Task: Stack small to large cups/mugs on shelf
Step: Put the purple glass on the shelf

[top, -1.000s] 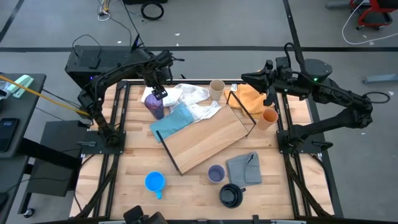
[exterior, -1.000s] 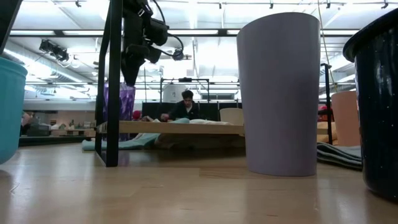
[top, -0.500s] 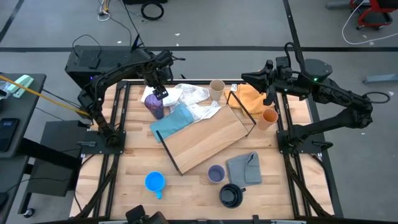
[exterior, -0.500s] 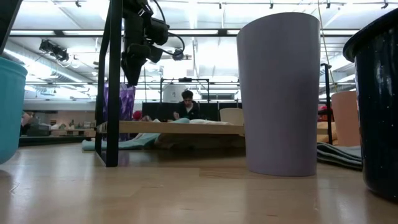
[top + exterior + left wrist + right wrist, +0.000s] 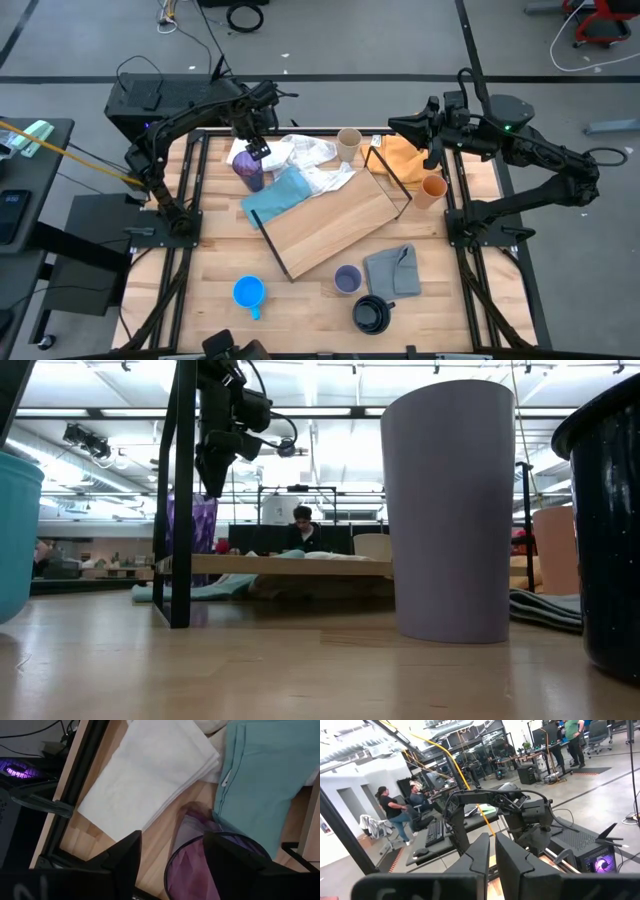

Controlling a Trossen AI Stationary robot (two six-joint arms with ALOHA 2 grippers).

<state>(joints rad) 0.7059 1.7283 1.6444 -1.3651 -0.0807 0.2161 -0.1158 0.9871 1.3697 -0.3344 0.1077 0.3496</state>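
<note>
High view: slanting down over whole counter [image 5: 310,300] and both arms. Low view: counter-top height, level toward room, very near lavender cup [image 5: 450,510]. Left wrist view: close above dark purple tumbler [image 5: 210,865], also visible in high and low views. Right wrist view: level, facing left arm and room.

No text, label, brand, number or sign can be read in any view; the cups, cloths and shelf show plain surfaces with no lettering; the room's screens and gear beyond the bench are too far off to make out any writing.
</note>
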